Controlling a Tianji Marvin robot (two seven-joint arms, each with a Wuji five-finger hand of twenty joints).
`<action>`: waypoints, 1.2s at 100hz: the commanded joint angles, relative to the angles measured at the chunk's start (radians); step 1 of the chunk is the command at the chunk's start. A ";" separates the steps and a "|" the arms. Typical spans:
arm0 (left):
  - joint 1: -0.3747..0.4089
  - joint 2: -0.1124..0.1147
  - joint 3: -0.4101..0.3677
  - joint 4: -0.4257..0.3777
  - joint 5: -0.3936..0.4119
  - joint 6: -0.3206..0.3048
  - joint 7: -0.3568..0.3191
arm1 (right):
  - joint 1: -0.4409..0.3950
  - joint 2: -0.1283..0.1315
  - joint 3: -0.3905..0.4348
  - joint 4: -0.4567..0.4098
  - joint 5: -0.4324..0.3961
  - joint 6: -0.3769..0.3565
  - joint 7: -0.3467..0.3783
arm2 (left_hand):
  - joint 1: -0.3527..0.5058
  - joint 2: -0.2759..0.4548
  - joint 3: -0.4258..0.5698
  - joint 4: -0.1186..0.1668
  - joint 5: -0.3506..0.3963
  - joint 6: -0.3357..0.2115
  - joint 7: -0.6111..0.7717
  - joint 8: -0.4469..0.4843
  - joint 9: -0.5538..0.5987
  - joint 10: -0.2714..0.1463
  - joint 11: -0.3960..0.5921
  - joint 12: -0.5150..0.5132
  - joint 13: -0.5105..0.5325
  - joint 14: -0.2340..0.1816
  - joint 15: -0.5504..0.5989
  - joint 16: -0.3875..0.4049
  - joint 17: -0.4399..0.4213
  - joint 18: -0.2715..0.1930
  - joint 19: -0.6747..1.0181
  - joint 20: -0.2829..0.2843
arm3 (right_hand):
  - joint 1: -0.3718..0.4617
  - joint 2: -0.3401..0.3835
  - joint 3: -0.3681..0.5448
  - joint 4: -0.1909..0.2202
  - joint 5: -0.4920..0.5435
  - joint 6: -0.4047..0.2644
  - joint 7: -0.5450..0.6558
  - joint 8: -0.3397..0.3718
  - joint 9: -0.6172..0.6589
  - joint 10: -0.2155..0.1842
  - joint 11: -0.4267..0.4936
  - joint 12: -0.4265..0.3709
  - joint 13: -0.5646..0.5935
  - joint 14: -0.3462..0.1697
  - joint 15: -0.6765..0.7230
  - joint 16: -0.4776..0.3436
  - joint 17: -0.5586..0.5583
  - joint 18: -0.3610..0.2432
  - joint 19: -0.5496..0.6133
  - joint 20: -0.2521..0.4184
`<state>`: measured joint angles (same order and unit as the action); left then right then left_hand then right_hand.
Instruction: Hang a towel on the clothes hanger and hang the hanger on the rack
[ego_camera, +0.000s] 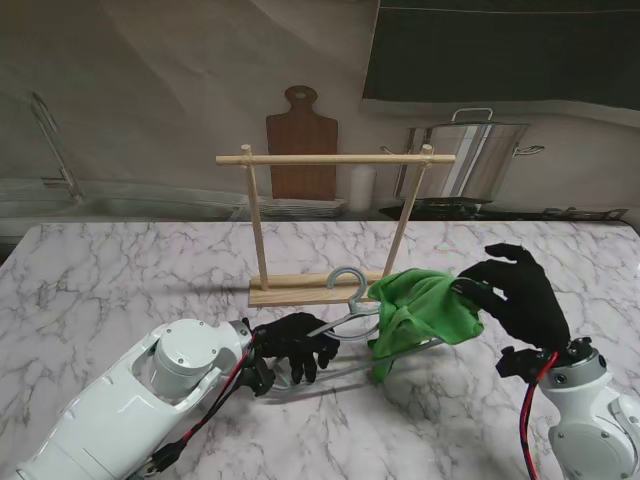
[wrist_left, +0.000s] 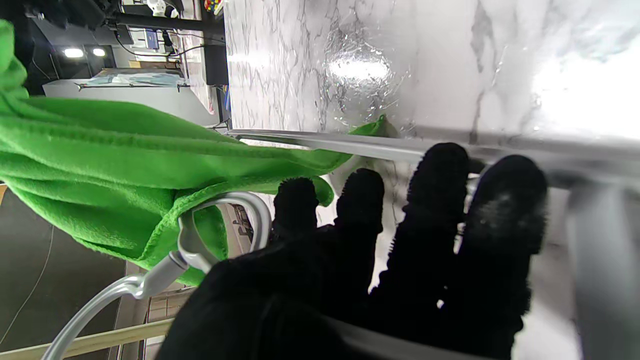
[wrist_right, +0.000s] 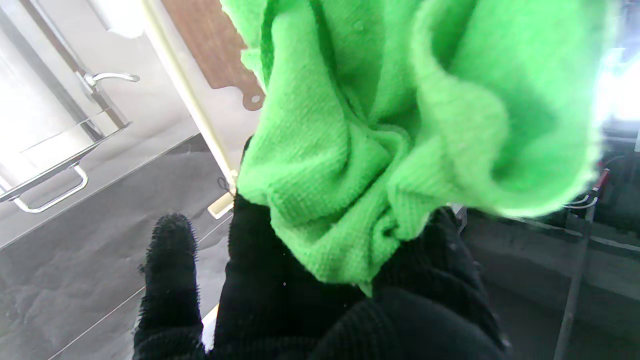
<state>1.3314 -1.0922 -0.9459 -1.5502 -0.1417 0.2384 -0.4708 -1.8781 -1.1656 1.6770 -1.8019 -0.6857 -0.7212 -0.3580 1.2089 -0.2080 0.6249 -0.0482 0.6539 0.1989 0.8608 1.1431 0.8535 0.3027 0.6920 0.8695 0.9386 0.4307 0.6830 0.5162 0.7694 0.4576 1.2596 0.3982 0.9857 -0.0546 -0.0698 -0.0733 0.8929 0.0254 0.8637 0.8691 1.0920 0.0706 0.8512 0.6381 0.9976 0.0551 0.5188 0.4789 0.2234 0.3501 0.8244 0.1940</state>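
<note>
1. Towel (ego_camera: 425, 312): green, bunched, lying lower centre-right of the stand view, draped over the right end of the hanger (ego_camera: 345, 325) and hanging down past its lower bar.
2. Hanger: grey, tilted, low over the marble table (ego_camera: 100, 280). Its hook (ego_camera: 346, 281) points up toward the rack's base. Whether any part rests on the table cannot be told.
3. Left hand (ego_camera: 293, 345): black-gloved, lower centre-left of the stand view, fingers curled around the hanger's left end. The left wrist view shows the fingers (wrist_left: 440, 200) against the hanger's lower bar (wrist_left: 350, 145), with the towel (wrist_left: 125, 170) beside them.
4. Right hand (ego_camera: 520, 295): black-gloved, right of the stand view, raised over the table. Thumb and fingers are pinched on the towel's right edge. The right wrist view confirms the cloth (wrist_right: 380, 150) clamped in the fingers (wrist_right: 170, 270), one finger standing free.
5. Rack (ego_camera: 335, 225): wooden, upright at frame centre, farther from me than the hanger. Its top rail is bare.
6. Background: cutting board (ego_camera: 301, 145) and steel pot (ego_camera: 470, 160) behind the rack.
</note>
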 joint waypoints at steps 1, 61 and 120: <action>-0.006 -0.009 0.000 0.003 -0.004 0.007 -0.005 | -0.027 -0.006 0.004 -0.012 0.011 -0.019 0.001 | 0.082 0.076 0.072 0.006 -0.001 0.015 0.001 0.020 0.019 -0.001 0.023 0.013 -0.003 0.078 0.004 0.005 0.002 -0.021 0.070 -0.006 | 0.064 0.006 0.035 0.018 0.024 -0.057 0.008 -0.001 -0.008 0.032 -0.003 0.012 0.005 -0.040 0.014 0.016 -0.001 0.007 -0.014 -0.001; -0.012 -0.033 -0.020 0.038 -0.042 0.021 0.049 | -0.120 0.007 0.058 -0.081 0.167 -0.029 0.156 | 0.082 0.074 0.075 0.004 0.003 0.019 0.001 0.017 0.023 0.000 0.025 0.011 0.000 0.077 0.006 0.006 0.006 -0.022 0.073 -0.005 | 0.070 -0.020 0.039 0.021 0.058 -0.030 -0.001 0.007 0.043 0.055 -0.006 0.018 0.070 -0.003 0.034 0.031 0.030 0.026 0.007 0.013; -0.002 -0.038 -0.045 0.034 -0.066 0.019 0.063 | -0.161 0.030 0.086 -0.115 0.205 -0.008 0.261 | 0.082 0.073 0.077 0.004 0.007 0.021 0.000 0.016 0.027 0.002 0.024 0.012 0.002 0.079 0.007 0.006 0.004 -0.019 0.074 -0.005 | 0.071 -0.027 0.040 0.022 0.065 -0.026 -0.016 0.016 0.057 0.058 -0.010 0.029 0.087 0.001 0.040 0.050 0.041 0.029 0.016 0.016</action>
<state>1.3279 -1.1290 -0.9946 -1.5054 -0.2050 0.2618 -0.3913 -2.0394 -1.1424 1.7706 -1.9183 -0.4768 -0.7482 -0.1039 1.2093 -0.2080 0.6265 -0.0482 0.6539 0.2015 0.8607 1.1432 0.8534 0.3077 0.6920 0.8695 0.9386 0.4309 0.6842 0.5162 0.7693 0.4576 1.2601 0.3982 0.9857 -0.0754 -0.0695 -0.0733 0.9249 0.0279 0.8486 0.8701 1.1358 0.0841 0.8512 0.6592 1.0511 0.0761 0.5462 0.5142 0.2652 0.3630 0.8275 0.1953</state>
